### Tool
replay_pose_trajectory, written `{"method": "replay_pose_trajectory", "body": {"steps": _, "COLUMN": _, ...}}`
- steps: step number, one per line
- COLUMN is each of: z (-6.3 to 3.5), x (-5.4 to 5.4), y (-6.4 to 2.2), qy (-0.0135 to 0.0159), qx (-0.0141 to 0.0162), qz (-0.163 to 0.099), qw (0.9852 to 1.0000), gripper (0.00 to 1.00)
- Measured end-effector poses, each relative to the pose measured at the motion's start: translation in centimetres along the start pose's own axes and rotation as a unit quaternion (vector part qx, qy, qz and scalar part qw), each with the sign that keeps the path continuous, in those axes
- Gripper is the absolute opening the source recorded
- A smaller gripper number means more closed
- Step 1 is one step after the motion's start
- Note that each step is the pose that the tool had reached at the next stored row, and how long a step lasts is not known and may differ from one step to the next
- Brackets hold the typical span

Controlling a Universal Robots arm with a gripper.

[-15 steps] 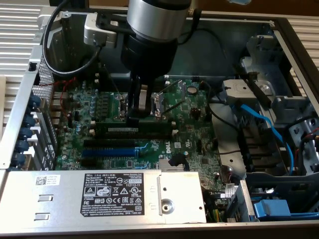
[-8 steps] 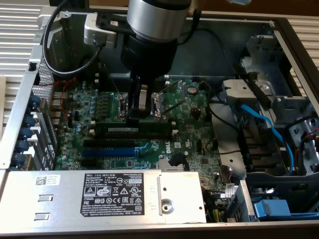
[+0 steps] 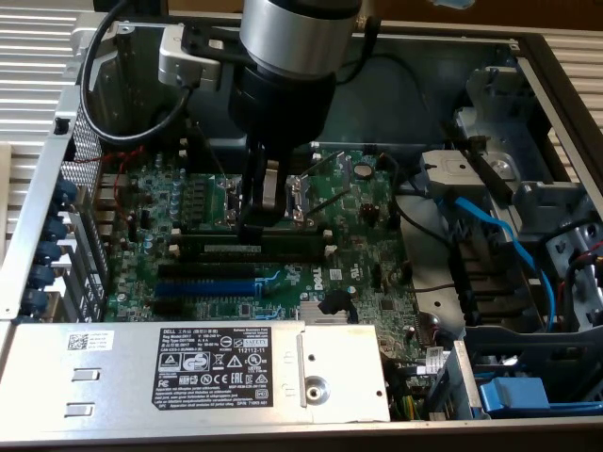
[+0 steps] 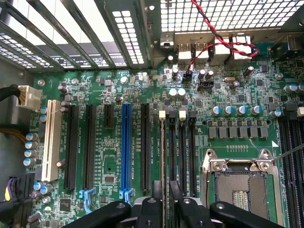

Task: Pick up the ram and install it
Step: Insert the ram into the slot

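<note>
Green motherboard (image 3: 363, 268), blue slot (image 3: 203, 285) (mid-board), labelled power supply (image 3: 122, 377), blue cables (image 3: 490, 221).

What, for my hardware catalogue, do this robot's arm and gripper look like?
The arm ends in a glossy silver-grey cylinder above a black cylindrical section. A silver-grey camera housing sits at its side, with a black cable looping from it. The gripper is black, with narrow fingers and linkage bars joined by round pivot pins. No markings are legible.

arm (image 3: 297, 38): silver and black cylinders | claw (image 3: 256, 218): black jointed links | cable (image 3: 89, 94): black
</note>
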State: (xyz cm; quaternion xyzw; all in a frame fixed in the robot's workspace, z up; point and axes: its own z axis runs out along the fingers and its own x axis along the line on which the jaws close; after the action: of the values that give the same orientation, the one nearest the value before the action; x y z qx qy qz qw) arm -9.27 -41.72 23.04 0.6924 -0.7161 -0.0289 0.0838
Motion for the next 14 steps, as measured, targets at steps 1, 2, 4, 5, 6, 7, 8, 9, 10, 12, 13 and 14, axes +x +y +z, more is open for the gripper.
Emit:
{"method": "replay_pose_trajectory", "body": {"steps": 1, "z": 0.0, "x": 0.0, "y": 0.0, "qy": 0.0, "qx": 0.0, "qz": 0.0, "qw": 1.0, "gripper": 0.2}}
{"method": "replay_pose_trajectory", "body": {"steps": 2, "z": 0.0, "x": 0.0, "y": 0.0, "qy": 0.0, "qx": 0.0, "qz": 0.0, "qw": 1.0, "gripper": 0.2}}
{"method": "replay_pose_trajectory", "body": {"steps": 4, "z": 0.0, "x": 0.0, "y": 0.0, "qy": 0.0, "qx": 0.0, "qz": 0.0, "qw": 1.0, "gripper": 0.2}}
{"method": "replay_pose_trajectory", "body": {"steps": 5, "z": -0.06, "x": 0.01, "y": 0.01, "qy": 0.0001, "qx": 0.0, "qz": 0.0, "qw": 1.0, "gripper": 0.2}}
{"method": "replay_pose_trajectory", "body": {"steps": 6, "z": -0.18, "x": 0.02, "y": 0.03, "qy": 0.0, "qx": 0.0, "qz": 0.0, "qw": 1.0, "gripper": 0.2}}
{"method": "replay_pose_trajectory", "body": {"steps": 7, "z": -0.33, "x": 0.03, "y": 0.05, "qy": 0.0, "qx": 0.0, "qz": 0.0, "qw": 1.0, "gripper": 0.2}}
{"method": "replay_pose_trajectory", "body": {"steps": 8, "z": -0.48, "x": 0.04, "y": 0.08, "qy": 0.0, "qx": 0.0, "qz": 0.0, "qw": 1.0, "gripper": 0.2}}
{"method": "replay_pose_trajectory", "body": {"steps": 9, "z": -0.6, "x": 0.05, "y": 0.1, "qy": 0.0, "qx": 0.0, "qz": 0.0, "qw": 1.0, "gripper": 0.2}}
{"method": "replay_pose_trajectory", "body": {"steps": 10, "z": -0.72, "x": 0.06, "y": 0.12, "qy": 0.0, "qx": 0.0, "qz": 0.0, "qw": 1.0, "gripper": 0.2}}
{"method": "replay_pose_trajectory", "body": {"steps": 12, "z": -0.87, "x": 0.07, "y": 0.14, "qy": 0.0, "qx": 0.0, "qz": 0.0, "qw": 1.0, "gripper": 0.2}}
{"method": "replay_pose_trajectory", "body": {"steps": 13, "z": -0.92, "x": 0.07, "y": 0.15, "qy": 0.0, "qx": 0.0, "qz": 0.0, "qw": 1.0, "gripper": 0.2}}
{"method": "replay_pose_trajectory", "body": {"steps": 14, "z": -0.93, "x": 0.07, "y": 0.15, "qy": -0.0001, "qx": 0.0001, "qz": 0.0, "qw": 1.0, "gripper": 0.2}}
